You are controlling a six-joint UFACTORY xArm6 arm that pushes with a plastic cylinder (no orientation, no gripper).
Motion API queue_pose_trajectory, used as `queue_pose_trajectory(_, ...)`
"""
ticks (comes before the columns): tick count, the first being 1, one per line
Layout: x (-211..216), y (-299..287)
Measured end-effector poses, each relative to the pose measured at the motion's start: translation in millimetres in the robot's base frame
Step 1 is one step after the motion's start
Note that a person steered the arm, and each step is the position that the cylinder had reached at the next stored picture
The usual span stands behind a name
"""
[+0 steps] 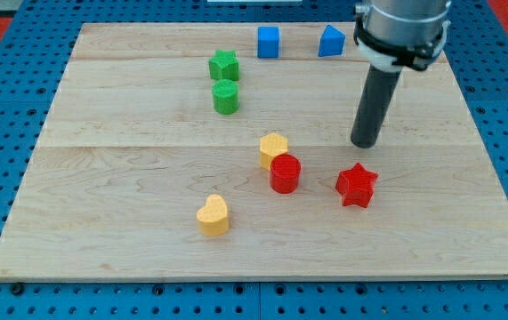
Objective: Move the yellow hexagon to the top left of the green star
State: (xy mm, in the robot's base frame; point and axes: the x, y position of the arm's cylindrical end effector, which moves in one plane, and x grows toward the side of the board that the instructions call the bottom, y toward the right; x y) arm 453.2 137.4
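A glossy yellow heart (213, 215) lies nearest the view's bottom on the pale, grained wooden board (102, 231). The yellow hexagon (273, 148) touches a red cylinder (285, 173), well below and right of the green star (223, 64). My tip (365, 144), a bare matte rod holding nothing, stands over the board just beyond the red star (357, 185).

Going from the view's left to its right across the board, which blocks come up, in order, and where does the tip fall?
Yellow heart → blue cube → red cylinder → blue block → red star → my tip. Green star, green cylinder and yellow hexagon overlap: omitted.
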Motion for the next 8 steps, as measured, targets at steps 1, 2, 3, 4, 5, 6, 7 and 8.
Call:
queue_pose_trajectory(1, 13.9, -38.3)
queue_pose_trajectory(2, 3.0, -108.5)
queue_pose_trajectory(3, 3.0, -176.7)
queue_pose_trajectory(4, 13.3, -213.5)
queue_pose_trajectory(5, 23.5, -268.0)
queue_pose_trajectory(6, -36.8, -325.7)
queue_pose_trajectory(7, -71.5, -343.8)
queue_pose_trajectory(8, -49.0, -367.9)
